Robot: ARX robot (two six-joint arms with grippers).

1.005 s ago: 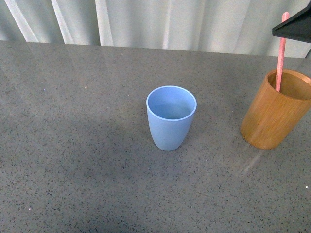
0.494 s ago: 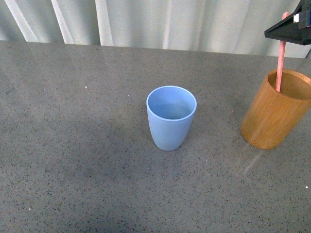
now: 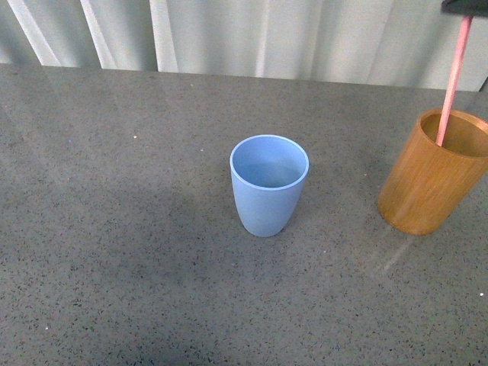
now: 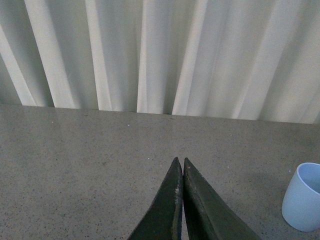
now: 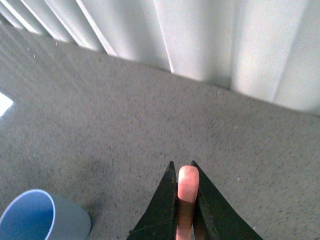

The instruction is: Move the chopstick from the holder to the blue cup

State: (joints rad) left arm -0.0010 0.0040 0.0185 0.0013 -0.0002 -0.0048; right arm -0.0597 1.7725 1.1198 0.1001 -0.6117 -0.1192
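The blue cup point(image 3: 268, 183) stands upright and empty in the middle of the grey table. At the right edge stands the orange-brown wooden holder point(image 3: 435, 174). The pink chopstick point(image 3: 454, 76) rises at a slant out of the holder, its lower end still inside the rim. My right gripper point(image 3: 465, 6) is shut on the chopstick's top at the upper right corner of the front view. In the right wrist view the chopstick's point(image 5: 187, 192) rounded tip is pinched between the dark fingers point(image 5: 165, 200), with the blue cup point(image 5: 40, 217) further off. My left gripper point(image 4: 179, 161) is shut and holds nothing, with the blue cup point(image 4: 304, 197) to one side of it.
The grey speckled table point(image 3: 137, 229) runs back to a white pleated curtain point(image 3: 267, 34). The holder sits near the front view's right edge.
My right gripper has risen towards the top of the front view, lifting the chopstick higher out of the holder. The cup and the holder have stayed put.
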